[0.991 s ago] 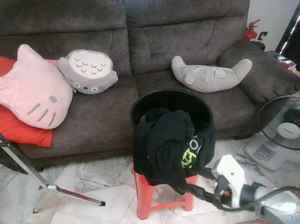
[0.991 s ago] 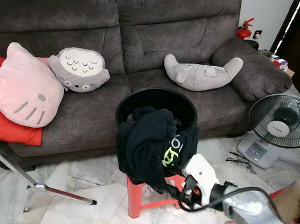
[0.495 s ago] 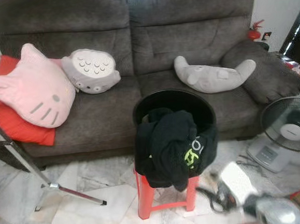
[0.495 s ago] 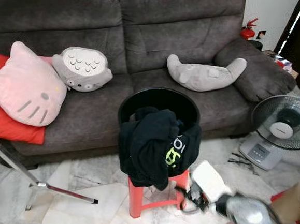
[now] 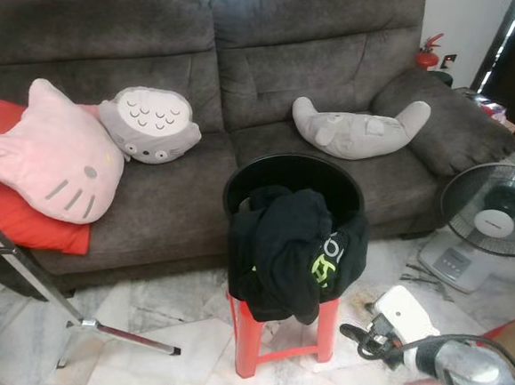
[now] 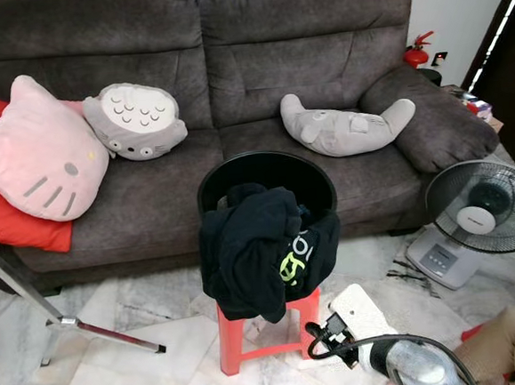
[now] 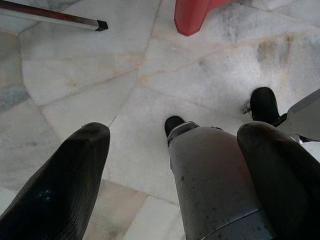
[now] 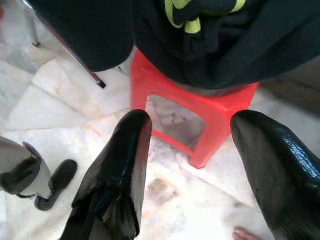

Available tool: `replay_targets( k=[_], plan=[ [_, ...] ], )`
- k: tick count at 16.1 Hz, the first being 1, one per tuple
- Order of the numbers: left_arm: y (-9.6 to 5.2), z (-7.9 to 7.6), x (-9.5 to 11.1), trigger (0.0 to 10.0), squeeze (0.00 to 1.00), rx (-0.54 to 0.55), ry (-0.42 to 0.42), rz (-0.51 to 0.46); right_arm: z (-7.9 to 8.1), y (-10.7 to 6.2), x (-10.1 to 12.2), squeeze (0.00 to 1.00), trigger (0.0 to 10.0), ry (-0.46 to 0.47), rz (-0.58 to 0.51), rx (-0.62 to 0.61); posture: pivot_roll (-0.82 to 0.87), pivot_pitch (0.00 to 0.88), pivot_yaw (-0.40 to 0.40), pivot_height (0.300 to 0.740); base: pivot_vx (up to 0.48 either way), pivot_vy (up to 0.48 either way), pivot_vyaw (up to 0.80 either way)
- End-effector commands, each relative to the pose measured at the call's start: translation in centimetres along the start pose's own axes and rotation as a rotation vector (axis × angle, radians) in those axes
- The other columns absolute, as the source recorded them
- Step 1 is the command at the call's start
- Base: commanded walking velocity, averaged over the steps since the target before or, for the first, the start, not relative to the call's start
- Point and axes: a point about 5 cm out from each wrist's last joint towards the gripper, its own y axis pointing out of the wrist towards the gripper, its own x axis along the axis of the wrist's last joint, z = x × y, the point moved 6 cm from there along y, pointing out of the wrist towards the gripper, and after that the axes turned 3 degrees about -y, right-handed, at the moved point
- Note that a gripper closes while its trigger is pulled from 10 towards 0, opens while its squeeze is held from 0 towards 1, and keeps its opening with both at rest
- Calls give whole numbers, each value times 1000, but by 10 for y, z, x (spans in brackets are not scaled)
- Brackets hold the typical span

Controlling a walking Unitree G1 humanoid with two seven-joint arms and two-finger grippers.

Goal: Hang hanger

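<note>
Black clothing [image 5: 293, 252] with a yellow-green print lies heaped over the front rim of a round black basket [image 5: 327, 165], which stands on a red stool [image 5: 251, 340].

My right gripper [image 8: 187, 120] is held low beside the stool, its two fingers [image 8: 125, 165] spread wide and empty, aimed at the stool seat beneath the hanging cloth. A second ago these fingers reached up to the hem of the clothing; now they are drawn back and apart from it.

My left gripper [image 7: 172, 132] hangs pointing down at the floor, fingers likewise apart and empty.

The floor [image 5: 151, 312] is pale marble tile. Behind the stool stands a dark grey sofa [image 5: 318, 54] bearing a pink cat cushion [image 5: 50, 160] and two grey plush toys [image 5: 150, 125]; a fan [image 5: 492, 219] stands to the right.
</note>
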Motion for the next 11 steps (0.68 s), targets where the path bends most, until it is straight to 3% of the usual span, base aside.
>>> replay_targets(
  k=[1, 2, 5, 6, 11],
  plan=[
    [-3, -7, -18, 10000, 0, -22, -6, 58, 11, 6, 8, 0, 10000, 119, -62, 50, -98, 0, -34, 740, 0, 0, 0],
    [-3, -8, -18, 10000, 0, -23, -8, 58, 19, 13, 7, 0, 10000, 271, -101, 93, -96, 0, -35, 740, 0, 0, 0],
    [-3, -8, -18, 10000, 0, -23, -14, 57, 35, 26, -3, 0, 10000, 462, -137, 183, -90, 0, -36, 740, 0, 0, 0],
    [-3, -7, -18, 10000, 0, -22, -13, 57, 38, 31, -6, 0, 10000, 590, -165, 220, -85, 0, -34, 740, 0, 0, 0],
    [-3, -6, -18, 10000, 0, -16, -12, 58, 47, 31, -20, 0, 10000, 732, -199, 287, -74, 0, -32, 740, 0, 0, 0]
  ],
)
